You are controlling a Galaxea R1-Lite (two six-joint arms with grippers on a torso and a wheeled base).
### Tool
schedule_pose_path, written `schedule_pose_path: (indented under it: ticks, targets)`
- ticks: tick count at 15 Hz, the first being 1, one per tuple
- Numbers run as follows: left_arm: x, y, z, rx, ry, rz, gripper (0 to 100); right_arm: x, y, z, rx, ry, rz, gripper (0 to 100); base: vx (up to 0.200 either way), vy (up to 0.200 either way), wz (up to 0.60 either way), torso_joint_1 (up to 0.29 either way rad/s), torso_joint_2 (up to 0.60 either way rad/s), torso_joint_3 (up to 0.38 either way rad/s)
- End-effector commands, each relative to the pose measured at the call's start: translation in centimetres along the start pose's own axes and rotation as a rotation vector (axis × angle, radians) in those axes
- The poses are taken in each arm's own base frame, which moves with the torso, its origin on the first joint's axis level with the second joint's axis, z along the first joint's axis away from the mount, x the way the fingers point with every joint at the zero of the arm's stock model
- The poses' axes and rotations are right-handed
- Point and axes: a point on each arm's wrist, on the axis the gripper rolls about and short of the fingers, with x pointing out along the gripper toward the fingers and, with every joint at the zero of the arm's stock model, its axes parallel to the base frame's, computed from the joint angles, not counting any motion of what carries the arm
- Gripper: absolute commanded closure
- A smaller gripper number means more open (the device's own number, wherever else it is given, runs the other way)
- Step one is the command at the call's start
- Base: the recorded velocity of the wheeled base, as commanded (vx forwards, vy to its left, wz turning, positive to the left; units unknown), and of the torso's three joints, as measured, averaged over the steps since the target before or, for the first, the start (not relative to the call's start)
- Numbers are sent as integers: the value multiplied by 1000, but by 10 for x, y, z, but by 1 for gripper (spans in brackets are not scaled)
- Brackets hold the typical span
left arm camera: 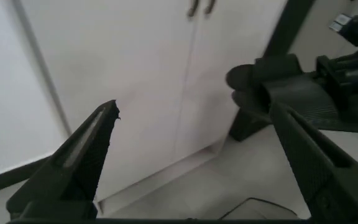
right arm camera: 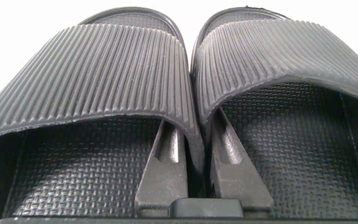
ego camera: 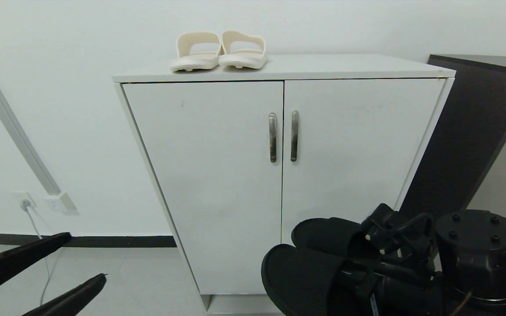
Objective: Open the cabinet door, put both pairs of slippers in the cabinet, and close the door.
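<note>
While the left gripper (ego camera: 87, 256) gapes empty, the right gripper (right arm camera: 197, 155) pinches 2 light-looking, bendy black slippers (ego camera: 310, 272) by adjoining straps (right arm camera: 123, 68).

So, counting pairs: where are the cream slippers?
In the head view, the cream slippers sit side by side atop the white cabinet, above its left door.

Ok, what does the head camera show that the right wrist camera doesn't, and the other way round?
Only the head view: the white two-door cabinet, doors shut, its two metal bar handles, the pair of cream open-toe slippers on its top, and the left gripper, open, low to the cabinet's left. Only the right wrist view: the fingers of the right gripper, one under each ribbed strap, pinching the adjoining side walls. Both: the pair of black rubber slippers it holds.
</note>
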Motion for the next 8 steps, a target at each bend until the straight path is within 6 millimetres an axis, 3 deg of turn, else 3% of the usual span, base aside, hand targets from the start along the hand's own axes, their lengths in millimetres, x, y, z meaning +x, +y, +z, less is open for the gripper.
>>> schedule_pose_path:
  ticks: [1,5,8]
  targets:
    - [42,5,15,-11,62,-96,0,1,2,-1,-3,6,5,100,0,0,0,0,0,0]
    - [84,-2,42,4,60,-209,0,1,1,-1,-2,4,4,100,0,0,0,0,0,0]
    - [118,-23,67,-22,46,-337,0,0,1,-2,-2,6,4,100,0,0,0,0,0,0]
